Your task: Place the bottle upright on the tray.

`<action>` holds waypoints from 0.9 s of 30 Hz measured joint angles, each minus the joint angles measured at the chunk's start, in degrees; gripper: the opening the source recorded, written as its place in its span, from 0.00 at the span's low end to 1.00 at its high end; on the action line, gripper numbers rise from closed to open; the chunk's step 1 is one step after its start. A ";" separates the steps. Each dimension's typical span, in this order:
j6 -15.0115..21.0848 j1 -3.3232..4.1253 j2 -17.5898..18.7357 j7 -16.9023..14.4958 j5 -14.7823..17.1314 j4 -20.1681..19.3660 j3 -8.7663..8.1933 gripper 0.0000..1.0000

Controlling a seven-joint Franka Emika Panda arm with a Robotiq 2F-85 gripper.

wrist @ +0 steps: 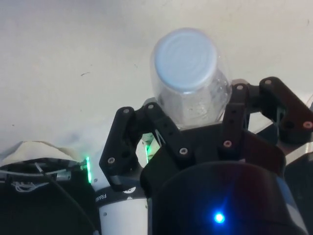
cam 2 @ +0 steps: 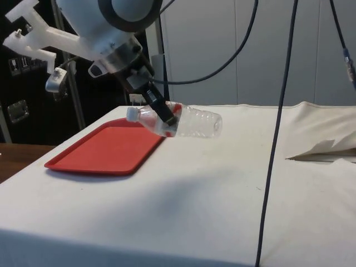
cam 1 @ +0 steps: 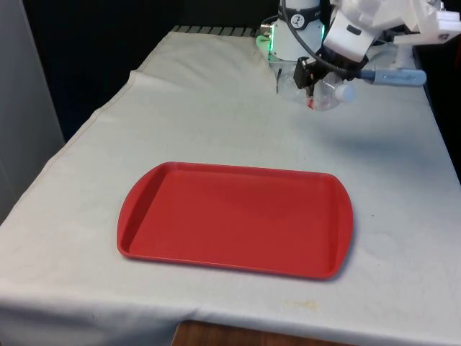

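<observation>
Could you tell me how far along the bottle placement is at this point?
Done: the gripper has its jaws shut on the clear bottle and holds it above the cloth. In hand: the bottle lies nearly sideways, cap towards the red tray. Left: carry it over the tray, turn it upright, set it down.

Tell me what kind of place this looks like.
Probably a robotics lab test bench: a cloth-covered table with just a red tray and the gripper holding a clear bottle in mid-air, cables hanging nearby.
</observation>
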 measured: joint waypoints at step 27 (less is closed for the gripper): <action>7.16 0.11 -6.76 4.01 0.11 -7.39 0.17 0.00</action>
